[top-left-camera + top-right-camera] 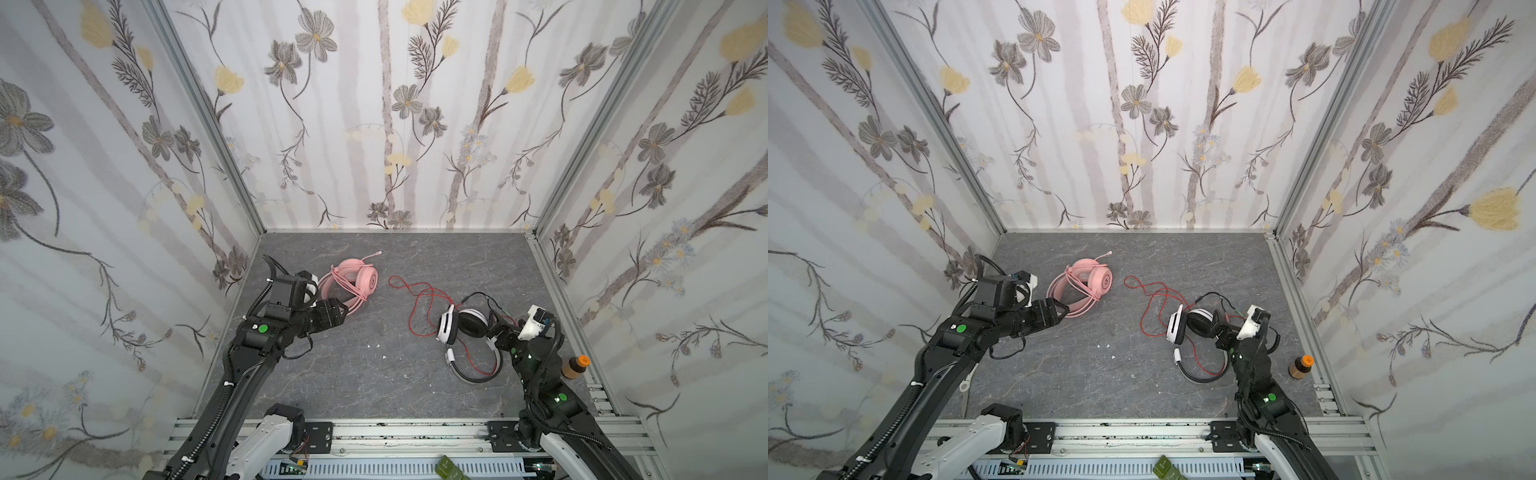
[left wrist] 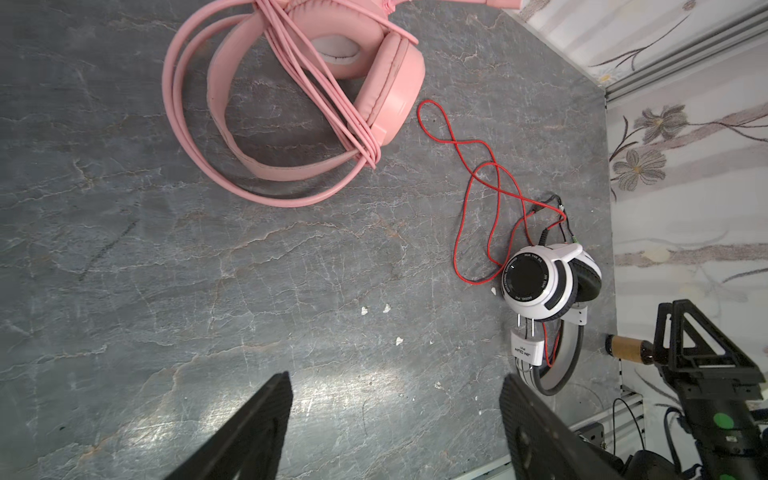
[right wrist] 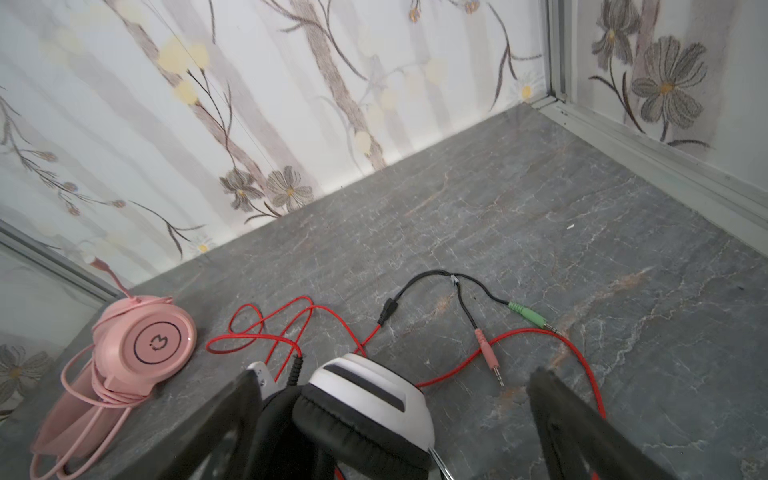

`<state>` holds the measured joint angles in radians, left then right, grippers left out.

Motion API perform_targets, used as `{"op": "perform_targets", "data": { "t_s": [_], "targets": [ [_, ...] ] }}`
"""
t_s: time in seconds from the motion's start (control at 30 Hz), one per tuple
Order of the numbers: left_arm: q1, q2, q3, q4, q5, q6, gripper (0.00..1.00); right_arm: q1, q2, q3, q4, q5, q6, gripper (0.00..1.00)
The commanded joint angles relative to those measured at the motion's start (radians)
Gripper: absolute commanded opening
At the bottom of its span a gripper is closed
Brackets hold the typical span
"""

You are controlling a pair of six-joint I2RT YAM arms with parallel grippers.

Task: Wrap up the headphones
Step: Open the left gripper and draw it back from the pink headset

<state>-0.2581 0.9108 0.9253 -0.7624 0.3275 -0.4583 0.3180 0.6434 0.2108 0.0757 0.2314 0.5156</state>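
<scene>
The pink headphones [image 1: 353, 282] [image 1: 1086, 282] [image 2: 291, 104] [image 3: 145, 340] lie at the back left of the table, with their pink cable wound over the band. My left gripper [image 1: 341, 309] [image 1: 1061, 309] [image 2: 395, 380] hovers just in front of them, open, with only bare table between its fingers. The white-and-black headphones [image 1: 461, 324] [image 1: 1187, 324] [image 2: 540, 282] [image 3: 365, 399] lie on the right, their red cable [image 1: 419, 299] [image 1: 1154, 303] [image 2: 478, 187] [image 3: 291, 324] loose in loops. My right gripper [image 1: 496, 328] [image 1: 1219, 328] [image 3: 395, 374] stands open, straddling one earcup; one finger is near it, the other apart.
A brown bottle with an orange cap [image 1: 575, 365] [image 1: 1301, 365] [image 2: 627, 349] stands by the right wall. The cable ends in a green plug [image 3: 528, 313] and a pink plug [image 3: 488, 353] beyond the earcup. Small white crumbs [image 1: 376, 345] dot the middle. Flowered walls enclose three sides.
</scene>
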Motion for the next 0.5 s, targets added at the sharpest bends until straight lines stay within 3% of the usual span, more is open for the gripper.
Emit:
{"op": "perform_targets", "data": {
  "t_s": [0.0,0.07,0.2,0.47],
  "targets": [
    [-0.009,-0.030,-0.043,0.022,0.008,0.015,0.81,-0.090,0.140,0.069,0.004,-0.333,-0.006,0.99],
    [-0.023,-0.044,-0.049,0.018,-0.005,0.012,0.81,-0.124,0.222,0.107,0.003,-0.460,-0.047,0.97],
    [-0.050,-0.090,-0.031,-0.020,-0.053,0.007,0.78,-0.129,0.268,0.126,0.020,-0.599,-0.103,0.91],
    [-0.081,-0.246,-0.001,-0.069,-0.077,0.047,0.74,-0.128,0.291,0.170,-0.076,-0.587,-0.195,0.89]
  ]
}}
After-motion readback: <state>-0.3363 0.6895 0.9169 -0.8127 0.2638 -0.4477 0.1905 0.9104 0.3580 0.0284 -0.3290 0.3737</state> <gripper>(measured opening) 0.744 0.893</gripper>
